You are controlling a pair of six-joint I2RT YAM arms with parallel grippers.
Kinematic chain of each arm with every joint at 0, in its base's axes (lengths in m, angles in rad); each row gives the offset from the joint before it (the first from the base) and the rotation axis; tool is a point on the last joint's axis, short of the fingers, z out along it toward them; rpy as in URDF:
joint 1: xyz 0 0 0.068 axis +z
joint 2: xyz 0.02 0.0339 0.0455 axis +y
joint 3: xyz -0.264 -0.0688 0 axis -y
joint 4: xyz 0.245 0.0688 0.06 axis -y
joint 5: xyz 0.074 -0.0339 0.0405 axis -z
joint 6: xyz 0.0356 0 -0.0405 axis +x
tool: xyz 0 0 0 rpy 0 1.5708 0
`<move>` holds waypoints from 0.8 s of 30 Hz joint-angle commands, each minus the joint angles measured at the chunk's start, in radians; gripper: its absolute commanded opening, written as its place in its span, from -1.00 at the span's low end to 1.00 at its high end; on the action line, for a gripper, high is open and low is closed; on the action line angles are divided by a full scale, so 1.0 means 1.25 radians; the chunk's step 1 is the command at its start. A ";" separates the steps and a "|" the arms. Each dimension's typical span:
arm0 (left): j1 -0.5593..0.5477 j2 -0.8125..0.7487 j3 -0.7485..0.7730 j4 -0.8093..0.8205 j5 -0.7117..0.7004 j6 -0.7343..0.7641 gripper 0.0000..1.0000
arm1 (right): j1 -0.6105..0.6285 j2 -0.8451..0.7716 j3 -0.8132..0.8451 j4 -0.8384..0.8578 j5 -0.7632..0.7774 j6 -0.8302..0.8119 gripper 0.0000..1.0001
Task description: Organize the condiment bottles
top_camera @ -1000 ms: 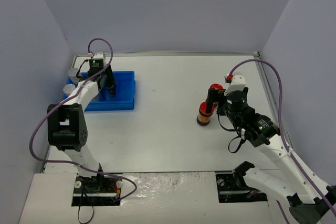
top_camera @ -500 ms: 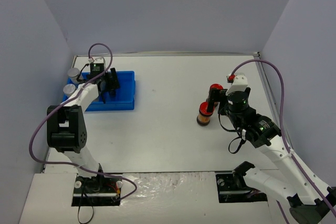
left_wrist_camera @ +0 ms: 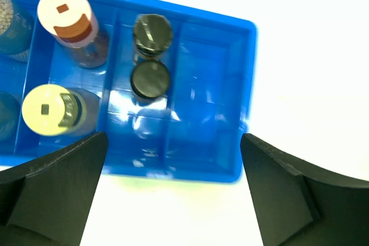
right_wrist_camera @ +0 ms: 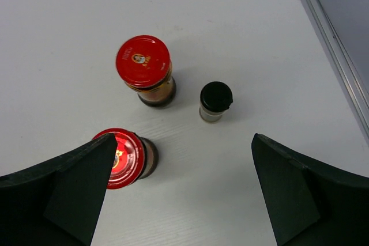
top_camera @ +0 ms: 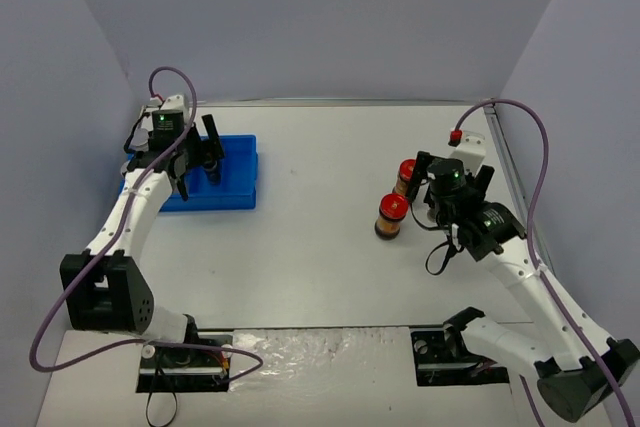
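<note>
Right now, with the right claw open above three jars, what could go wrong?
1. In the right wrist view, one finger of the right claw overlaps the near red-lidded jar; descending could tip it.
2. The black-capped jar stands close to the far red-lidded jar; a wide grab might bump that.

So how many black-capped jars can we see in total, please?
3. Two black-capped jars stand close together in the blue tray; the third black-capped jar stands on the table beside a red-lidded jar. Others may be hidden.
</note>
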 commanded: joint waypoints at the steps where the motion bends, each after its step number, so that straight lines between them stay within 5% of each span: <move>1: -0.019 -0.114 0.029 -0.071 0.059 0.005 0.94 | -0.089 0.063 0.015 -0.026 -0.006 0.061 0.99; 15: -0.136 -0.345 -0.085 -0.173 0.082 0.049 0.94 | -0.308 0.244 -0.051 0.055 -0.216 0.017 0.86; 24: -0.143 -0.376 -0.106 -0.197 0.079 0.058 0.94 | -0.339 0.302 -0.081 0.161 -0.271 0.025 0.76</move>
